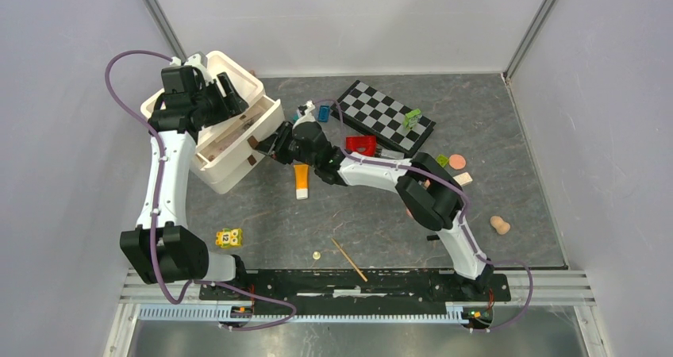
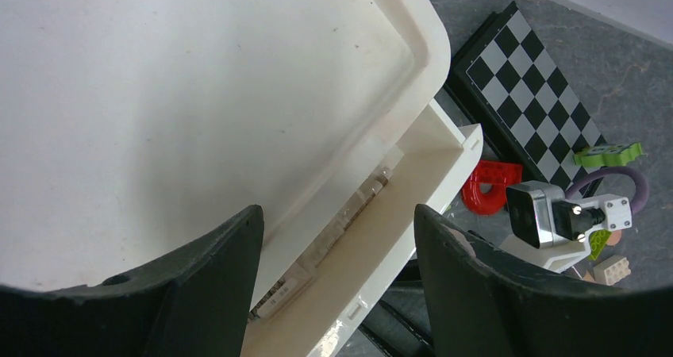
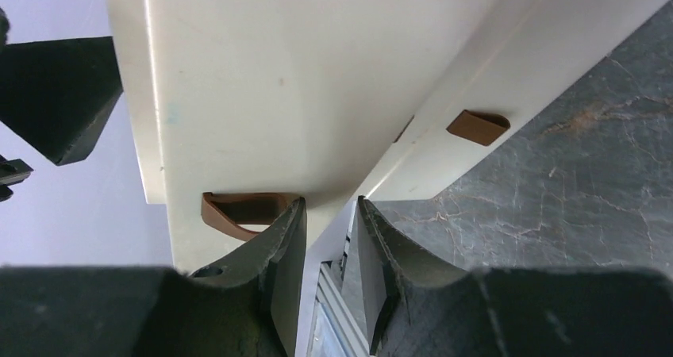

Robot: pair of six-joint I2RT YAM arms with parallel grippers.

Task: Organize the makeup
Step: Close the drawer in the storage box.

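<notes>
1. L gripper (image 2: 335,218): fingers wide apart, nothing btwn them. It hangs over the white organizer (image 1: 226,62) at the far-left back of the bench (image 1: 381,230).
2. The organizer's drawer (image 2: 397,214) stands pulled out. Smth pale lies inside, too blurred to name. The box looks like thin plastic, prob. light, so I'd expect it to skid if shoved.
3. R gripper (image 3: 329,206): at the drawer front, fingers close w/ a narrow gap. The brown pull (image 3: 242,210) sits just beside the outer face of one finger, not btwn them. I can't tell if the gripper is pinching the drawer's edge or holding nothing.
4. Orange tube (image 1: 301,179): lies flat on the bench just right of the organizer, below the R gripper, white cap end toward the arm bases. My read: light, soft-walled, smooth. It'll squash and may squirt out of the pads. I'd take it across the body near the cap, where it's stiffest, w/ a gentle close.
5. Thin pencil (image 1: 349,260): lies diagonal near the front edge, well apart from the drawer. Prob. light, stiff, and prone to roll. It sits very low, so the pads must reach bench level. I'd pinch it mid-length, across the shaft.
6. Pink disc (image 1: 457,162): sits near the checkerboard's (image 1: 385,115) right corner, just beside a green brick (image 1: 442,160). Likely hard, flat, slippery. I'd grab it across the rim from above.
</notes>
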